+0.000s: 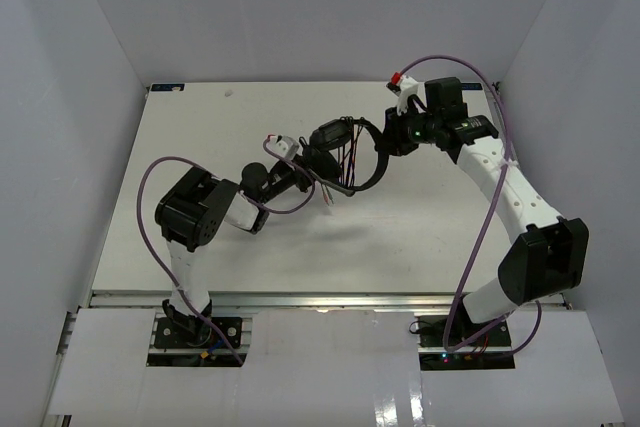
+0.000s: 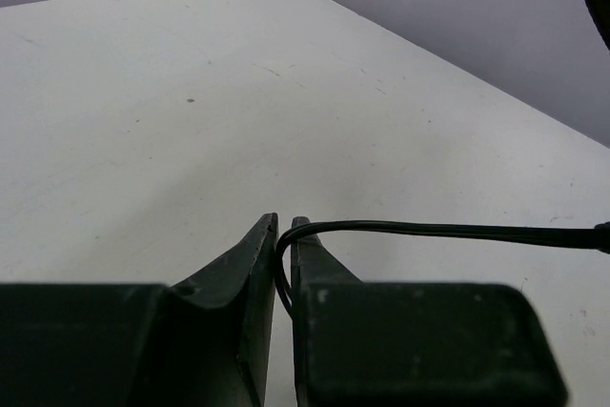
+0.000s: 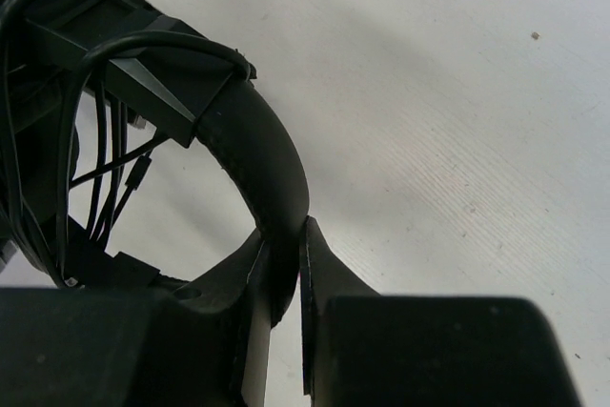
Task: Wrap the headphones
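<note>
Cord [image 2: 429, 229] runs rightward from the left gripper [image 2: 284, 226], pinched in its nearly closed jaws, toward the headphones [image 1: 330, 135] (headband [image 3: 267, 150] clamped tight in the right gripper [image 3: 284, 235]).

No legible txt, labels or nos. on anything.

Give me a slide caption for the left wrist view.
Left fingers pinch the thin black headphone cord over the white table.

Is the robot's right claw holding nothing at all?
No, the right gripper is shut on the black curved headband of the over-ear headphones, which sits squeezed between its two fingers.
</note>
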